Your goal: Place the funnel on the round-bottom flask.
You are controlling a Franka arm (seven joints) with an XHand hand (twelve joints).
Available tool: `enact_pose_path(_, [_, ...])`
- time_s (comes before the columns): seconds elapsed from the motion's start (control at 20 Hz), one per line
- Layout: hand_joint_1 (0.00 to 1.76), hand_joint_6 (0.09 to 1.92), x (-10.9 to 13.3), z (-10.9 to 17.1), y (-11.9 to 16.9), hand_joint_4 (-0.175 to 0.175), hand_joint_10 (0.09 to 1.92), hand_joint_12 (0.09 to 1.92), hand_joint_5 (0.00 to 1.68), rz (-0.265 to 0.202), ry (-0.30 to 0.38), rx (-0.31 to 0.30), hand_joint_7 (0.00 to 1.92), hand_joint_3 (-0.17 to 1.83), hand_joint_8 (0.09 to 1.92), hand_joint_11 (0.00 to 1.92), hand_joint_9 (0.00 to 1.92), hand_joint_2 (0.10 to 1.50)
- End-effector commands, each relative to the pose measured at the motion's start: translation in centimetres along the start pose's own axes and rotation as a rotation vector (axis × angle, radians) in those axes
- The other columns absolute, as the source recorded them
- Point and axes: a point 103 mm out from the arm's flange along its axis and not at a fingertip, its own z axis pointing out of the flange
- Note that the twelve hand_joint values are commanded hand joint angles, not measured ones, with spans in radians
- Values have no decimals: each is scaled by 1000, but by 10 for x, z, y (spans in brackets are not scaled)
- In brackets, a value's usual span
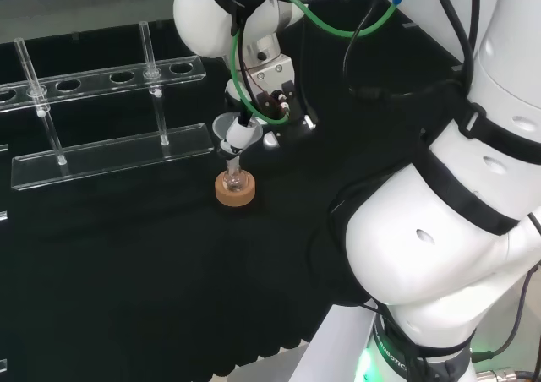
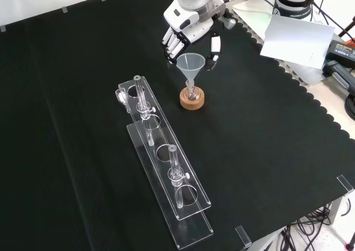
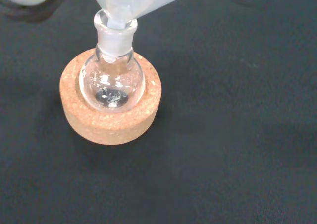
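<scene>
Front view has the hand (image 2: 191, 31) open around the funnel (image 2: 190, 65) rim, thumb on one side and fingers on the other, not holding it; its stem sits in the neck of the flask (image 2: 192, 94), which a cork ring (image 2: 192, 100) steadies on the cloth.

Even overhead room light is falling on the black cloth (image 2: 266, 151), which is soaking it up and showing hardly any shadow. Below the fingers (image 2: 214, 46), the cork ring (image 3: 110, 120) is casting only a faint soft shadow. Small highlights are glinting on the round-bottom flask (image 3: 112, 83). The funnel (image 3: 129, 1), nearest the fingers, is blurring out of focus in the wrist view. The white arm link (image 1: 439, 230) is reading bright, near glare.
</scene>
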Motion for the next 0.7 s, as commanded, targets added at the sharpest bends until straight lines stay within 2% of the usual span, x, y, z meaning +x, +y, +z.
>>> enact_pose_path(0.05, [669,614,-4,3,-4,-54,621,1299,415,-34,24,11,485,530,800,511,699,617])
enact_pose_path(0.35, [619,554,3,1,-5,-56,627,1308,402,-49,22,24,451,486,791,492,678,621])
enact_pose_path(0.5, [613,510,7,0,-5,-57,630,1309,399,-36,12,33,413,462,785,485,658,631])
enact_pose_path(0.7, [609,401,9,-1,-5,-60,640,1331,360,-36,-1,33,274,428,759,433,549,645])
